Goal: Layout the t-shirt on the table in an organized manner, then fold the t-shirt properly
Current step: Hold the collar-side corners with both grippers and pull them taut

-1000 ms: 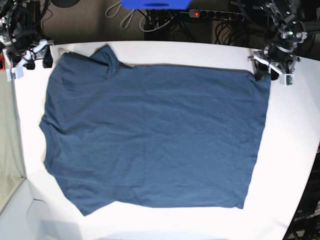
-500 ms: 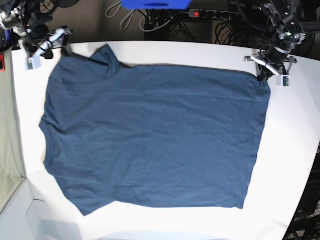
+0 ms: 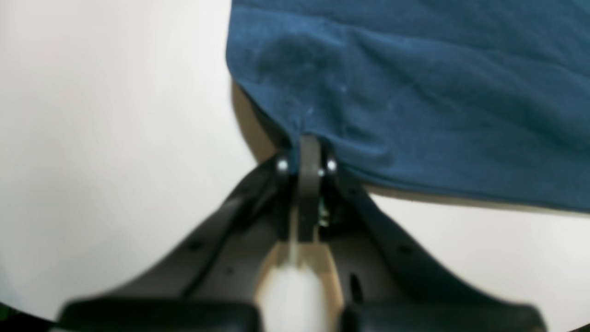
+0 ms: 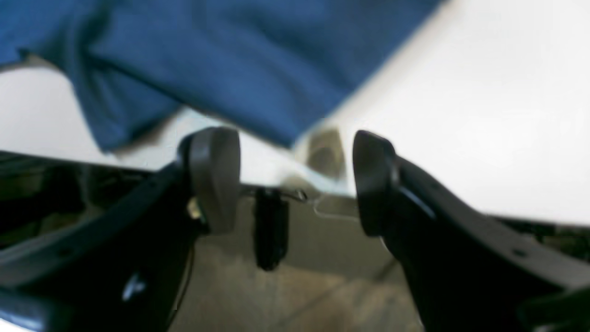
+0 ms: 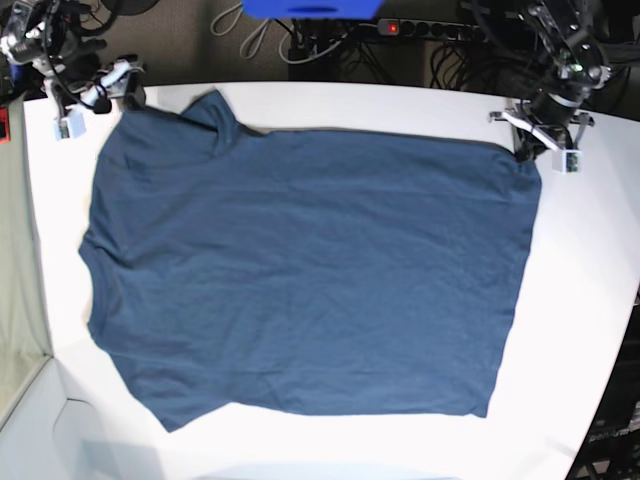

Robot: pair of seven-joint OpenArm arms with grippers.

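Navy t-shirt (image 5: pixel 300 270) lies spread flat on the white tabletop (image 5: pixel 590 300). Since a second ago, the left tool (image 3: pixel 308 152) has clamped shut on its hem corner, while the right tool (image 4: pixel 295 180), gaping and empty, has come down near the sleeve.

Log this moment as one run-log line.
shirt: spread flat on table | left gripper: shut on shirt corner | right gripper: open, empty, at table edge

T-shirt (image 5: pixel 310 270): you see navy fabric spread flat, sleeve folded at far edge.
Table (image 5: pixel 590 300): white, beneath it.
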